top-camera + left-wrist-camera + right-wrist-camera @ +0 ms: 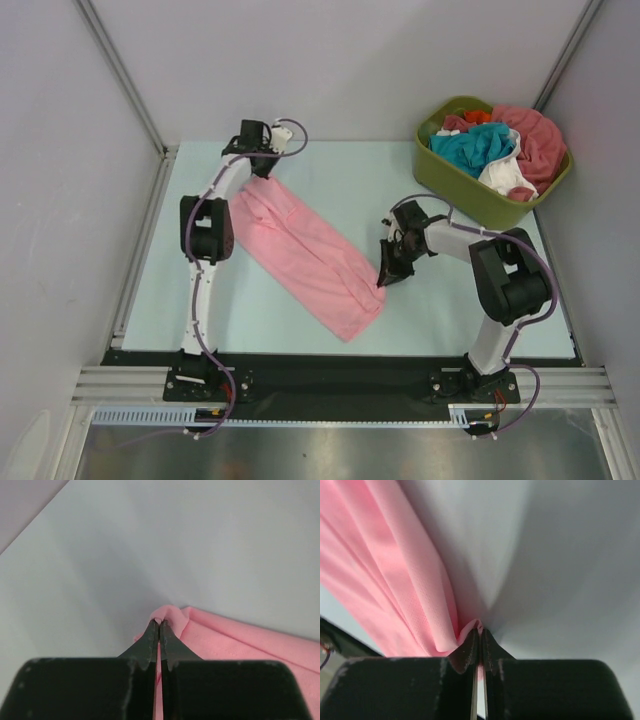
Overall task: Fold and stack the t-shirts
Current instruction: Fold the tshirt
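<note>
Pink t-shirt [305, 250]: lies as a long, creased band slanting across the pale table [430, 310], from far left towards the near middle.
Left gripper [159, 622]: jaws pinched together on the shirt's far-left end, with a small pucker of pink cloth poking out past the tips.
Right gripper [480, 629]: jaws clamped on the shirt's near-right end, and folds of cloth fan away to its left.
Other t-shirts: teal [468, 148], white [500, 175], coral-red [537, 135] and a bit of orange [478, 116] are heaped in the olive-green tub [440, 182] at the far right, well apart from the pink shirt.
</note>
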